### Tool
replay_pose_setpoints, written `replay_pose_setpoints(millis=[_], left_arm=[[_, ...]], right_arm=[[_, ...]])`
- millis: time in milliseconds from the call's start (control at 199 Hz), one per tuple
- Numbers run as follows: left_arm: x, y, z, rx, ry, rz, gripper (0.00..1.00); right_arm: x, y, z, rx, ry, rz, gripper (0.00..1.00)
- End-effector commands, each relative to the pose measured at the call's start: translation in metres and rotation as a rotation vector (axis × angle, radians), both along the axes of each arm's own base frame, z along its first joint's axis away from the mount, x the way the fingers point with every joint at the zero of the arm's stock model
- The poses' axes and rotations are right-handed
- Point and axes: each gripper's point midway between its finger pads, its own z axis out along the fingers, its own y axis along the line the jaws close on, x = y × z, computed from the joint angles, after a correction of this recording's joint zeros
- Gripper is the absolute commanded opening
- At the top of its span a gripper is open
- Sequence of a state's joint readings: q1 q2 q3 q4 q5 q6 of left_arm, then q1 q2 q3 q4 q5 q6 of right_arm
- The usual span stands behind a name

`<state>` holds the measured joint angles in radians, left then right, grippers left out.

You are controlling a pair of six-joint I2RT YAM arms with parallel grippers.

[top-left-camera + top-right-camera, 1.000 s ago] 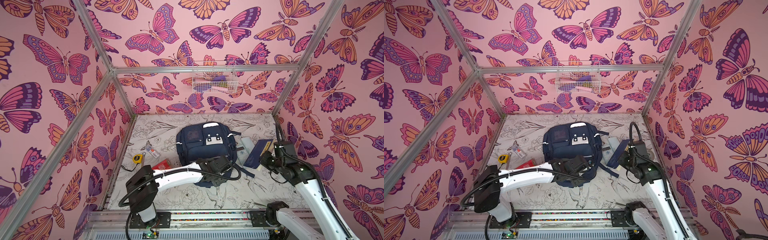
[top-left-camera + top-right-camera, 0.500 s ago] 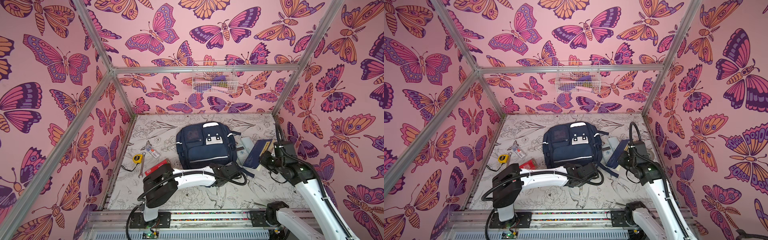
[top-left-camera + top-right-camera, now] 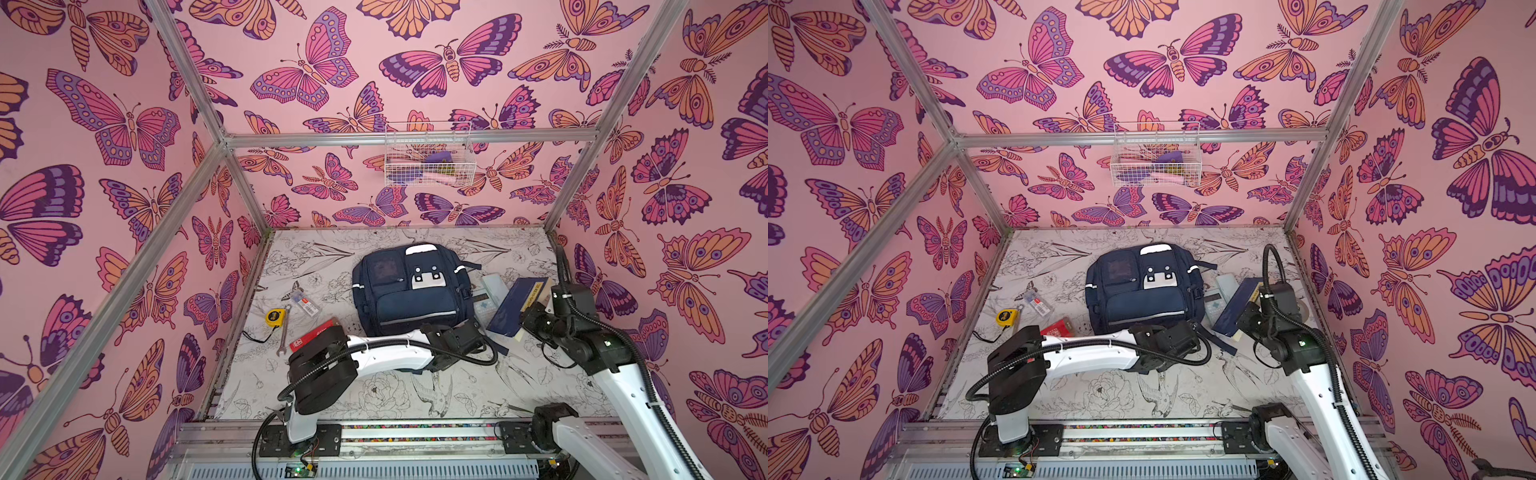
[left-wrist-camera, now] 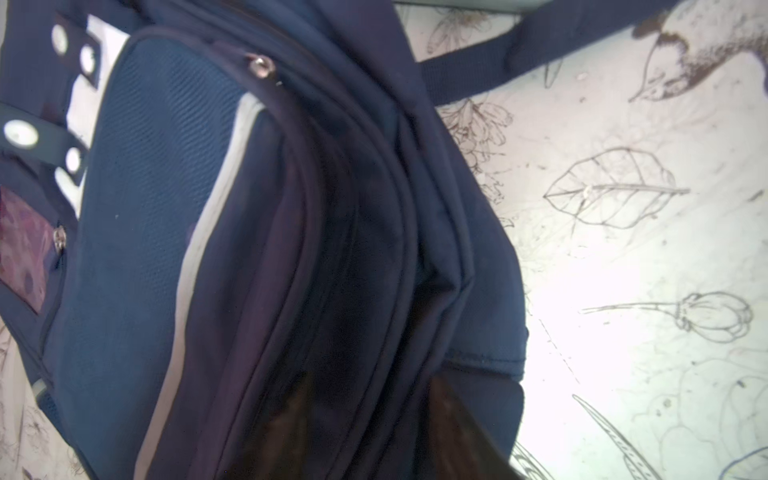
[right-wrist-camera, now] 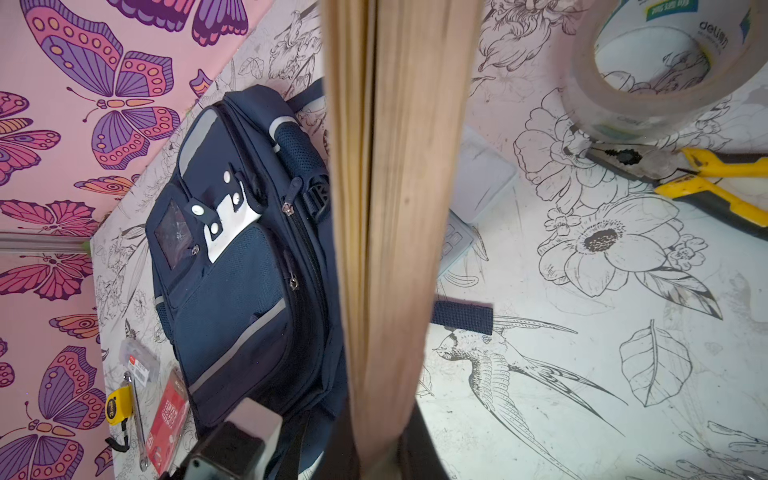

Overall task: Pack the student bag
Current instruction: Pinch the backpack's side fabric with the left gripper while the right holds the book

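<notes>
The student bag (image 3: pixel 411 291) (image 3: pixel 1142 291) is a navy backpack that lies flat in the middle of the table, front side up. My left gripper (image 3: pixel 467 334) (image 3: pixel 1177 338) is at the bag's near right corner. In the left wrist view its two fingers straddle folds of the bag (image 4: pixel 166 249), and the left gripper (image 4: pixel 370 415) is closing on that fabric. To the bag's right, my right gripper (image 3: pixel 527 323) (image 5: pixel 386 457) is shut on a navy-covered book (image 3: pixel 519 303) and holds it tilted off the table. The book's tan page edge (image 5: pixel 399 208) hides part of the bag (image 5: pixel 232 270).
A grey calculator and a pale box (image 3: pixel 492 291) lie between bag and book. A tape roll (image 5: pixel 648 70) and yellow pliers (image 5: pixel 706 183) lie at the right. Left of the bag are a yellow tape measure (image 3: pixel 275 316), a wrench (image 3: pixel 284 336), a red packet (image 3: pixel 316 334) and a clear pack (image 3: pixel 305 301). A wire basket (image 3: pixel 428 160) hangs on the back wall.
My left arm has shifted a little at the bag's near right corner, and its jaws have narrowed onto the fabric. The right arm and book have stayed still.
</notes>
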<state>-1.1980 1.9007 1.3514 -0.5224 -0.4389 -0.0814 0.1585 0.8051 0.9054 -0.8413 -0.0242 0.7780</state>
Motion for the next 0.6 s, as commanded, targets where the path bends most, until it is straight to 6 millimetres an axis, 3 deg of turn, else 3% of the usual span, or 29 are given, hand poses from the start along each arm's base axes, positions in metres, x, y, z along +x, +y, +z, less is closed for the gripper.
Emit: replay_pose_setpoints(millis=[0,95,191,246,356,446,496,597], left_arm=[[0.001,-0.004,-0.009,0.016,0.016,-0.023,0.30],[0.000,-0.006,-0.009,0.008,0.025,-0.029,0.21],[-0.004,-0.009,-0.008,-0.007,0.048,-0.047,0.22],[-0.009,-0.012,-0.009,-0.022,0.071,-0.065,0.27],[-0.021,-0.020,-0.016,-0.047,0.139,-0.108,0.47],[-0.020,-0.024,-0.022,-0.042,0.147,-0.103,0.49],[-0.015,-0.023,-0.025,-0.029,0.130,-0.087,0.45],[-0.003,-0.022,-0.028,-0.018,0.103,-0.045,0.27]], right_arm=[[0.002,-0.001,0.008,0.004,-0.040,0.000,0.00],[0.002,-0.001,0.010,0.007,-0.048,-0.003,0.00],[0.002,-0.002,0.012,0.008,-0.052,-0.004,0.00],[0.001,-0.002,0.012,0.008,-0.054,-0.007,0.00],[0.001,-0.002,0.011,0.008,-0.051,-0.009,0.00],[0.001,-0.002,0.011,0.010,-0.049,-0.010,0.00],[0.001,-0.002,0.011,0.012,-0.050,-0.009,0.00],[-0.001,-0.003,0.012,0.009,-0.053,-0.009,0.00]])
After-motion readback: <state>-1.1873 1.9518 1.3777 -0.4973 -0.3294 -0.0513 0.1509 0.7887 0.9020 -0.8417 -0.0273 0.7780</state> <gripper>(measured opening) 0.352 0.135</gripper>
